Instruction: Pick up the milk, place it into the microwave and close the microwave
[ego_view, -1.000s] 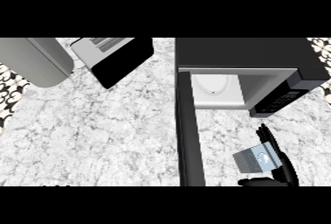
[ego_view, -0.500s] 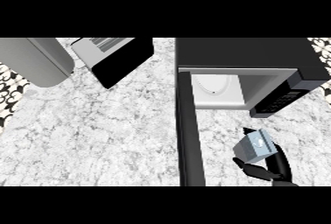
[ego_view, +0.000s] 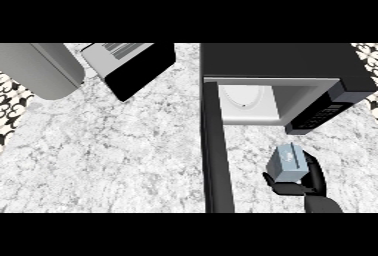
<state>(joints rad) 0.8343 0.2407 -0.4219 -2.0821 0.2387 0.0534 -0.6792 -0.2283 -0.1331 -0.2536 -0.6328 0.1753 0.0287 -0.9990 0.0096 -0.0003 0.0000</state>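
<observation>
The milk (ego_view: 288, 162) is a small grey-blue carton, held just in front of the microwave's open front at the lower right. My right hand (ego_view: 308, 182) is curled round it from below and behind, thumb on its left side. The black microwave (ego_view: 280, 62) stands at the upper right with its white inside (ego_view: 251, 102) showing. Its door (ego_view: 215, 150) is swung fully open and runs down the view as a dark bar left of the carton. My left hand does not show.
A grey rounded appliance (ego_view: 37, 70) sits at the upper left beside a tilted black and silver toaster-like box (ego_view: 133, 65). The marble counter (ego_view: 103, 160) spreads across the left and middle. The microwave's control panel (ego_view: 321, 112) juts out right of the opening.
My right hand has carried the milk upward in the view, from near the counter's front edge toward the microwave's opening. The door has stayed open.
</observation>
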